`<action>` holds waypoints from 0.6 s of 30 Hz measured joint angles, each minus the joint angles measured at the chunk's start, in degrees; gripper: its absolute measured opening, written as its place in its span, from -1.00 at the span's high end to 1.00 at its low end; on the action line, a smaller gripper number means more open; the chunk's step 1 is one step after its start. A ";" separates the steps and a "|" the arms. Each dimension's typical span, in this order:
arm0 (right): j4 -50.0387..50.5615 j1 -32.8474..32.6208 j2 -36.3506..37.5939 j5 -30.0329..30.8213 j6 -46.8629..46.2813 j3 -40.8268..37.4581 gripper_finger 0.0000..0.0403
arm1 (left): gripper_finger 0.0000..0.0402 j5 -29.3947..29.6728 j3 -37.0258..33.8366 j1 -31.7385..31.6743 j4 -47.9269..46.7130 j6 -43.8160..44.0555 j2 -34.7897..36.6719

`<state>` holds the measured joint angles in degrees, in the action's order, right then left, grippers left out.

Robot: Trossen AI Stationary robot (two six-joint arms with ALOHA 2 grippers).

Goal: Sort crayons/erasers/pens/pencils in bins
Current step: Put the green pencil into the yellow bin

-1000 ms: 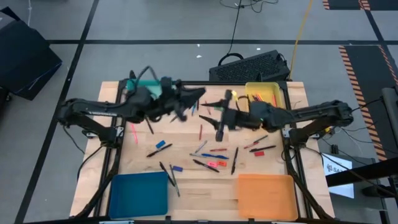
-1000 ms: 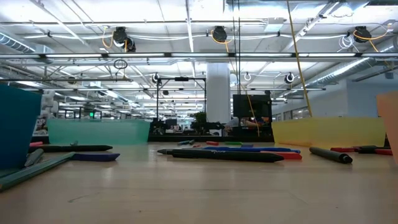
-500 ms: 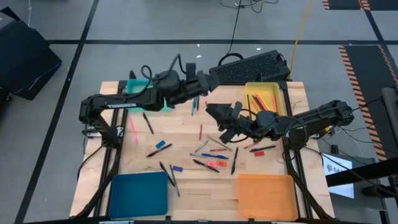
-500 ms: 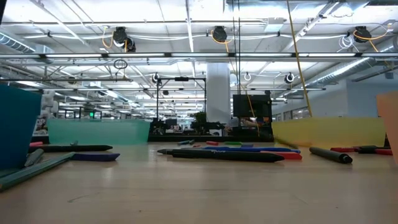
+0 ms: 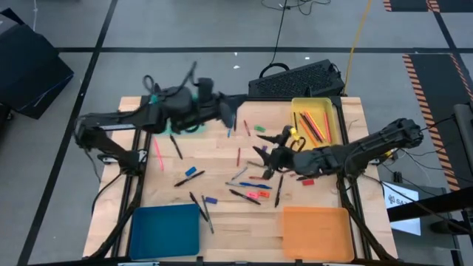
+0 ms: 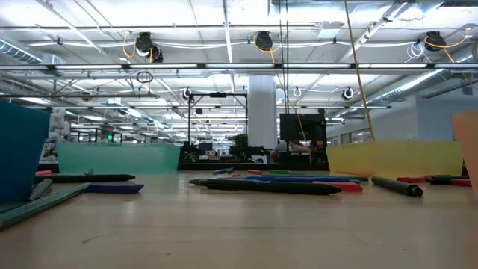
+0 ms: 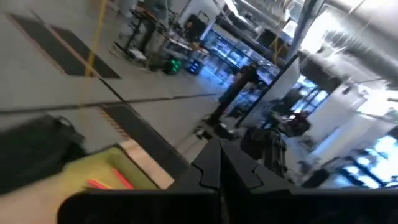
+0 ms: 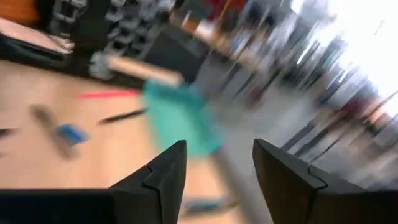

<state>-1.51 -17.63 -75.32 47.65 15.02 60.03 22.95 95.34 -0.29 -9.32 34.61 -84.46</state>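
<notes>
Pens (image 5: 244, 196), pencils, short crayons (image 5: 238, 157) and small erasers (image 5: 211, 200) lie scattered on the middle of the wooden table. The yellow bin (image 5: 314, 118) at the far right holds several pencils. My left arm partly hides the teal bin (image 5: 181, 125) at the far left. The dark blue bin (image 5: 164, 229) and the orange bin (image 5: 314, 233) stand at the near edge. My left gripper (image 5: 235, 112) is shut, above the far middle of the table. My right gripper (image 8: 214, 168) is open and empty, over the scattered things at the centre right (image 5: 264, 157).
A black keyboard-like case (image 5: 295, 80) lies beyond the table's far edge. In the low view a long dark pen (image 6: 261, 187) lies across the middle, with the teal bin (image 6: 119, 158) and the yellow bin (image 6: 396, 158) behind it. Bare wood lies between the two near bins.
My left gripper is still high over the far middle of the table. My right arm sank toward the near edge, and its gripper turned from slanting down to nearly level, pointing toward the table's left.
</notes>
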 joint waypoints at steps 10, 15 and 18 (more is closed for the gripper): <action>18.36 8.88 -2.44 -29.23 -27.24 -10.48 0.12 | 0.97 15.26 -0.18 9.90 -20.65 -6.08 12.08; -0.40 13.33 -1.71 -34.96 -22.28 -23.65 0.12 | 0.98 19.28 -3.88 16.41 -22.30 -8.42 14.99; -5.54 15.73 -2.22 -36.05 -22.41 -28.78 0.12 | 0.98 22.30 -7.09 19.76 -22.08 -8.54 15.78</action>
<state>-7.05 -1.90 -77.54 11.60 -7.39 31.25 45.25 88.25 19.47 -31.40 26.07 -68.68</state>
